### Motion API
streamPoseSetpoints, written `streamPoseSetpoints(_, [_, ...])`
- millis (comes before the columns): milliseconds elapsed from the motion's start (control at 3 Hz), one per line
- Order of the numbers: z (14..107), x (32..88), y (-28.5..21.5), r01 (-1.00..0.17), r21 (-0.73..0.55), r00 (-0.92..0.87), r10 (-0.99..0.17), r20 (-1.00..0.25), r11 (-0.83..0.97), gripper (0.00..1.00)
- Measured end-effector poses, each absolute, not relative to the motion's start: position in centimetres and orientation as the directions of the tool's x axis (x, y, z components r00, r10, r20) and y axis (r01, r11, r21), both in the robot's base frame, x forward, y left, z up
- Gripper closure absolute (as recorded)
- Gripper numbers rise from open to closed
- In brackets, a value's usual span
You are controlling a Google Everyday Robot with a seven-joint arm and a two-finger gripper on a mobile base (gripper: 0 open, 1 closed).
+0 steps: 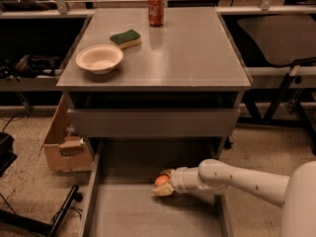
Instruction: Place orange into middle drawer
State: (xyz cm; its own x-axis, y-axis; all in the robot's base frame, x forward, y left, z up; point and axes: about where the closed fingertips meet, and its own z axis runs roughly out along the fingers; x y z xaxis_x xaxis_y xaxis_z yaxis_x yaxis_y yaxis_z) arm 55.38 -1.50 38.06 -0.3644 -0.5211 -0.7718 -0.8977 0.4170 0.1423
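The orange (161, 180) is in my gripper (163, 183), whose fingers are opening around it. The gripper sits low inside the open middle drawer (123, 211), a wide grey metal drawer pulled out toward the camera. The orange is just above the drawer floor, near its middle and toward the back. My white arm (242, 181) reaches in from the right, over the drawer's right wall.
On the cabinet top (187, 53) stand a beige bowl (99, 58), a green sponge (125, 38) and a red soda can (156, 9). A closed upper drawer front (153, 122) is above the open drawer. A cardboard box (64, 142) stands left of the cabinet.
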Motion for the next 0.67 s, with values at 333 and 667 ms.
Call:
streamPoseSetpoints(333, [38.06, 55.38, -1.50, -0.898, 0.142, -0.364, -0.521, -0.772, 0.417, 0.45])
streamPoseSetpoints(667, [38.06, 55.38, -1.50, -0.898, 0.142, -0.364, -0.521, -0.772, 0.417, 0.22])
